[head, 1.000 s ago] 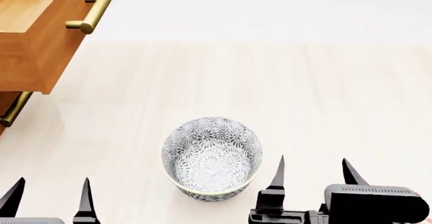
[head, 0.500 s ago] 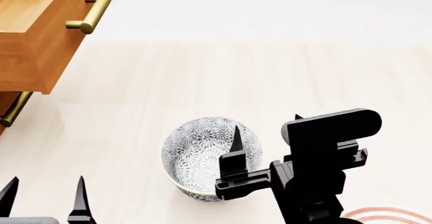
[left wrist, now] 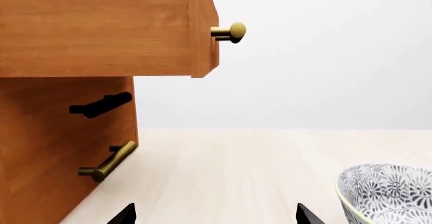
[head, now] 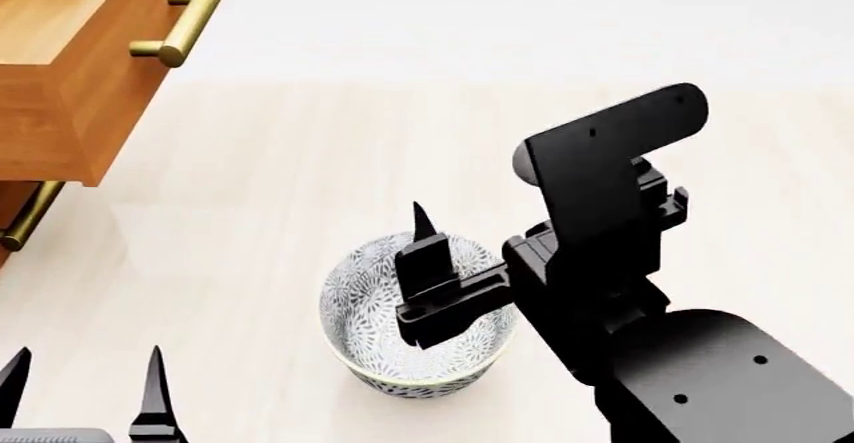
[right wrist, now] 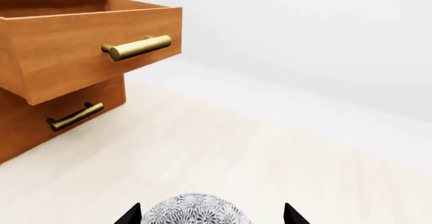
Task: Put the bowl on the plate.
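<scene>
The bowl (head: 400, 338), white with a dense grey floral pattern, sits upright on the pale tabletop near the front. My right gripper (right wrist: 210, 215) hovers over it, open, and the bowl's patterned top (right wrist: 196, 213) shows between the two black fingertips. In the head view one right finger (head: 427, 258) hangs above the bowl's far side, while the arm's black body (head: 601, 223) hides the other. My left gripper (head: 83, 393) is open and holds nothing, at the front left, well left of the bowl (left wrist: 388, 193). The plate is out of view.
A wooden cabinet (head: 27, 143) stands at the back left with its top drawer (head: 80, 63) pulled out over the table. The drawer has a brass bar handle (head: 180, 23), and a second handle (head: 30, 218) sits lower. The right forearm (head: 721, 383) fills the front right corner.
The right arm rose from the front edge and swung forward and left until its open fingers were over the bowl. It now covers the red-ringed edge seen at the front right. The left gripper shifted slightly left.
</scene>
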You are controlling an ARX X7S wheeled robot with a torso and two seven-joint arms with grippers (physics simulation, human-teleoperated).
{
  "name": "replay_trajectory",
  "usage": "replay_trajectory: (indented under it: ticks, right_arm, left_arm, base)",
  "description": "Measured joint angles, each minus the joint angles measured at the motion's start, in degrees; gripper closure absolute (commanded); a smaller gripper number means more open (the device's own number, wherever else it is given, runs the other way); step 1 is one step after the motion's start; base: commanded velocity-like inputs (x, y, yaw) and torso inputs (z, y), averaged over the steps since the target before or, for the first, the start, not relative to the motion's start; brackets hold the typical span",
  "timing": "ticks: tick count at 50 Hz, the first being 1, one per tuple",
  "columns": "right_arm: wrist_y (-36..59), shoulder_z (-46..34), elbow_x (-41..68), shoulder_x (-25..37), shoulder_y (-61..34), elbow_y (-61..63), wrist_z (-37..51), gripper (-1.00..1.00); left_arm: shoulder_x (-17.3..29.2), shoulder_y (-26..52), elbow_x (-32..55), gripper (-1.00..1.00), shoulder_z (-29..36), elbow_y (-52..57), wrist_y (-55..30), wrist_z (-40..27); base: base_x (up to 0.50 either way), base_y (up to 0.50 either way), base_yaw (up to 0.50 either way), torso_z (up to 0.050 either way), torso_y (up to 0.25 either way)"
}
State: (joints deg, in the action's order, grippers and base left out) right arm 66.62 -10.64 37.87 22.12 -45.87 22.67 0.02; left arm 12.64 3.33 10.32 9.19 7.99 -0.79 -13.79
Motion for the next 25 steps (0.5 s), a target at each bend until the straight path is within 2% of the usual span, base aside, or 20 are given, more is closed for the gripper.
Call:
replay_trajectory:
  ticks: [25]
  right_arm:
    - [8.0, -6.8, 1.8, 0.3, -9.9, -9.9, -4.7, -1.0]
  left_arm:
    - [0.8, 0.0, 0.1, -1.0, 0.8, 1.0, -0.2, -0.8]
  base:
    - [0.0, 0.0, 0.0, 0.0, 0.0]
